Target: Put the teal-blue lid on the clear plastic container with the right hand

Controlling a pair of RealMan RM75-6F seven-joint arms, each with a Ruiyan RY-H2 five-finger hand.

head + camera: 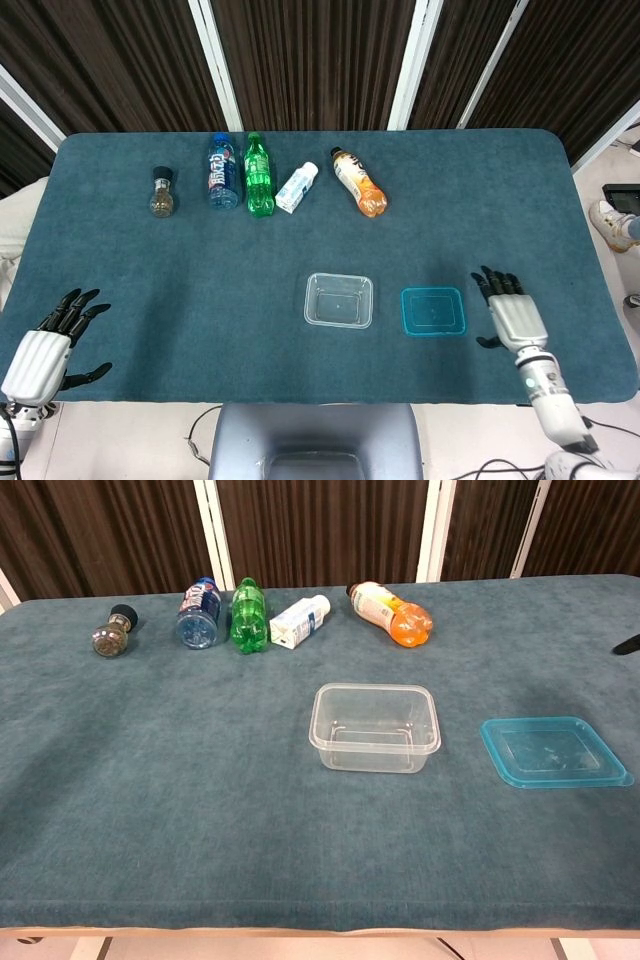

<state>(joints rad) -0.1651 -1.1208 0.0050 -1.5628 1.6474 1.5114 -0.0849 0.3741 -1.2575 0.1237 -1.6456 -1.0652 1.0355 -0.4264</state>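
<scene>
The teal-blue lid point(433, 311) point(553, 751) lies flat on the cloth, just right of the clear plastic container point(339, 300) point(375, 727), which stands open and empty. My right hand point(512, 316) hovers a little to the right of the lid, fingers spread, holding nothing; in the chest view only a dark fingertip point(627, 646) shows at the right edge. My left hand point(45, 347) is at the table's front left corner, fingers apart and empty.
Along the back lie a small spice jar point(162, 192), a blue-labelled bottle point(222, 172), a green bottle point(258, 175), a small white bottle point(297, 187) and an orange drink bottle point(358, 182). The teal cloth table point(200, 300) ends close in front of both hands.
</scene>
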